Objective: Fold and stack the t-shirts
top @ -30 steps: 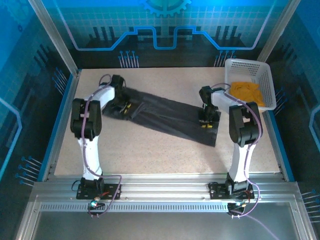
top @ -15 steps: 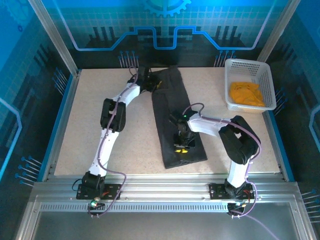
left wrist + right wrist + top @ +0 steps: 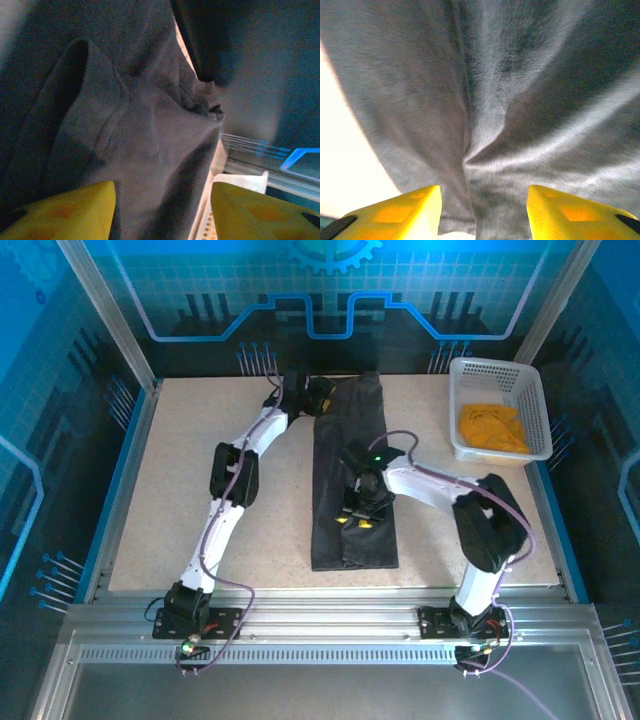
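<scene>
The dark charcoal-grey t-shirt [image 3: 338, 465] lies as a long narrow strip down the middle of the table, running from the far edge toward the front. At its far end my left gripper [image 3: 322, 398] stands open, and grey cloth [image 3: 140, 130] rises in folds between the yellow fingers [image 3: 75, 210] of the left gripper [image 3: 162, 200]. My right gripper [image 3: 358, 518] sits over the strip's lower half, open. Creased cloth [image 3: 520, 75] spreads under the right gripper [image 3: 484, 205], whose fingers [image 3: 570, 215] are wide apart. The orange-yellow t-shirt [image 3: 490, 427] lies crumpled in the basket.
The white lattice basket [image 3: 500, 365] stands at the back right corner of the speckled table [image 3: 170, 490]. Aluminium rails [image 3: 330, 625] run along the near edge, and blue walls close in the sides.
The grey shirt has swung from a diagonal lie to a straight front-to-back strip. My left gripper went to the far edge and then right; my right gripper came in to mid-table.
</scene>
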